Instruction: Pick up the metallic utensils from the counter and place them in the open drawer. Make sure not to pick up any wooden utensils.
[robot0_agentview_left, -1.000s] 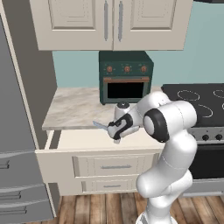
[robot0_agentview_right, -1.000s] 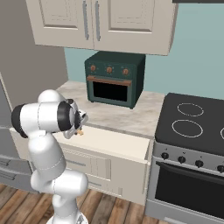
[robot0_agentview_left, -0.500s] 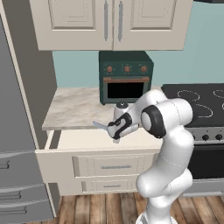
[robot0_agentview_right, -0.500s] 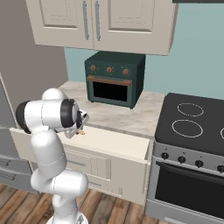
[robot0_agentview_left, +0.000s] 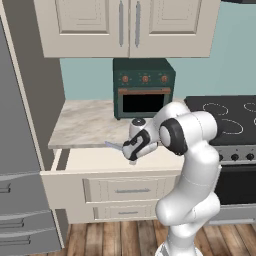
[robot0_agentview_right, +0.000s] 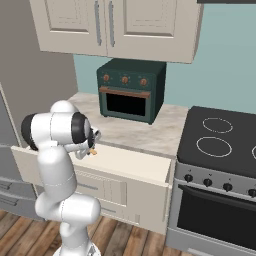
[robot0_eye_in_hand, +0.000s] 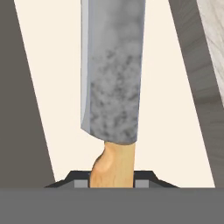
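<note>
Gripper (robot0_agentview_left: 133, 150) closed on the knife (robot0_eye_in_hand: 111, 83), fingers pinching the orange-tan handle; the mottled blue-grey blade runs straight out ahead of the hand. From the left base camera, the blade (robot0_agentview_left: 113, 145) pokes out leftward from the gripper, roughly level, tip over the drawer (robot0_agentview_left: 95, 159) just in front of the counter (robot0_agentview_left: 87, 122) edge. Knife held clear of the drawer floor, not touching it as far as I can tell.

Drawer pulled well out below the counter, cream inside, floor bare where it shows. In the hand view the pale drawer floor lies beneath the blade, dark side walls on either side, a strip of marbled counter at the upper right.

From the right, the arm's big elbow joint hides most of the hand; a bit of orange handle (robot0_agentview_right: 93, 151) peeks out over the drawer (robot0_agentview_right: 135, 162).

Dark green toaster oven (robot0_agentview_left: 143, 88) at the back of the counter. Stove (robot0_agentview_right: 220, 145) to the right. Grey fridge (robot0_agentview_left: 20, 165) at left. Spoons: can't make any out.
</note>
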